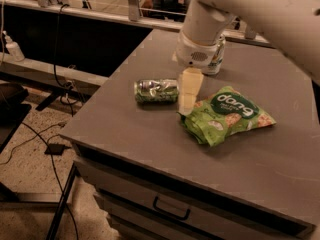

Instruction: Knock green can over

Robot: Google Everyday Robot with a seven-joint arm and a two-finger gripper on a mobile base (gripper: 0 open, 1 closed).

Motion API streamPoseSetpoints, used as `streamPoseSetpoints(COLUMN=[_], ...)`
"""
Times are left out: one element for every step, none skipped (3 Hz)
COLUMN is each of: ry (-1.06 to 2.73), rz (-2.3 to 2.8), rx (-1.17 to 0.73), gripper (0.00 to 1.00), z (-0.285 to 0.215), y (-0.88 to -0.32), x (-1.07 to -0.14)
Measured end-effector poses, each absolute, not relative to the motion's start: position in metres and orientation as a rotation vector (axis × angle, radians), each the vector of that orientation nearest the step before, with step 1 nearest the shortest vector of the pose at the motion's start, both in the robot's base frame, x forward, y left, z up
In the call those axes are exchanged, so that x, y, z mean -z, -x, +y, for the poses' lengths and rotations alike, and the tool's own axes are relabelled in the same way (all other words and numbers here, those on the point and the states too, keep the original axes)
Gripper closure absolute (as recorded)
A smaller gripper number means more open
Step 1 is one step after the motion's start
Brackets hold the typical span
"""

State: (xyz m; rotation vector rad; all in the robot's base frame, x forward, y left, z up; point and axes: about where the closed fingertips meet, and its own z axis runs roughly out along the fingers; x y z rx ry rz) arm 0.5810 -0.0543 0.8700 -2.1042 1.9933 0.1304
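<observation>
The only word that can be read is "dang", in white letters on a dark green oval on the green snack bag (227,116), just right of the gripper (187,104). The marks on the green can (156,90), lying on its side left of the gripper, and on the white can (218,59) behind the arm cannot be read.

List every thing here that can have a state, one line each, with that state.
green can: lying on its side.
gripper: pointing down, just right of the green can.
white can: upright, partly hidden behind the arm.
snack bag: lying flat.
drawer: shut.
</observation>
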Motion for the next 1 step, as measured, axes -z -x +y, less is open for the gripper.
streamPoseSetpoints(ry=[2.098], rz=[1.99], rx=[-0.129], gripper=[0.0], z=[-0.0656], y=[-0.5792], x=[-0.8707])
